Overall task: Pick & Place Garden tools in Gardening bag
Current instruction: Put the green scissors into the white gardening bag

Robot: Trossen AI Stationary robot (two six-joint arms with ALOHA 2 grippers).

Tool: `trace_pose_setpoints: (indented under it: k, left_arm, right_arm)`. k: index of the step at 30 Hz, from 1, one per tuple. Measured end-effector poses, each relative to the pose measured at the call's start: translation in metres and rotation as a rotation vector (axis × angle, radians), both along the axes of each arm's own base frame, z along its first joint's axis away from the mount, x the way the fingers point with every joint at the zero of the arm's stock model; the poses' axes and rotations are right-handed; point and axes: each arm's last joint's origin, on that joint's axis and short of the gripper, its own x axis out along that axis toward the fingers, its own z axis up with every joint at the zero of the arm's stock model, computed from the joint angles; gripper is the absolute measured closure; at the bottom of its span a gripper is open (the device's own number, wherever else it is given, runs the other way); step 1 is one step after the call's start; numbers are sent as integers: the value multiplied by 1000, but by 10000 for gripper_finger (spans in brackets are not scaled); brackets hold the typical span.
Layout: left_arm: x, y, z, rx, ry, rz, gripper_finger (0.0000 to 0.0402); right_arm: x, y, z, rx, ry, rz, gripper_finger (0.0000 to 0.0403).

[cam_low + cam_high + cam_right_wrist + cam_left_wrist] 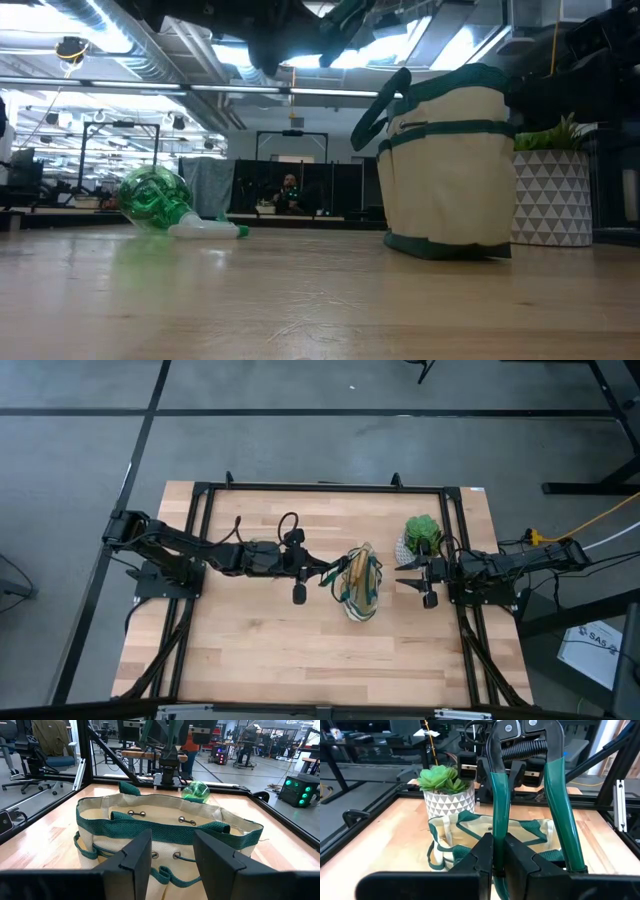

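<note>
Shears [530,795] over unlabeled gardening bag [490,837]

Bright, even light falls from long ceiling fixtures [250,88], which glare white in the low view and leave the arms above as dark silhouettes. The pale wooden tabletop [260,645] shows only faint, soft shadows. In the low view its nearest boards seem blurred, perhaps out of focus.

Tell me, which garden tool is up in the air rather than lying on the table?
The pruning shears, pinched by one green handle in the left gripper above the gardening bag. The spray bottle lies on its side.
</note>
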Motion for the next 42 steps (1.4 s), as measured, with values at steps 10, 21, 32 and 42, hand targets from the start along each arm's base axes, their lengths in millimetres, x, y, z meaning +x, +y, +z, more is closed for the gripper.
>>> trace_pose_setpoints:
  k: [10,21,32,42]
  left_arm:
    - [0,0,-2,-11,18,2,380]
    - [3,0,-7,-23,24,4,380]
    - [41,-7,-23,-53,70,-88,380]
    - [59,-18,-24,9,131,-155,380]
  right_arm:
    - [0,0,0,0,0,0,256]
    - [0,0,0,0,0,0,256]
    - [0,0,0,0,0,0,256]
    - [0,0,0,0,0,0,256]
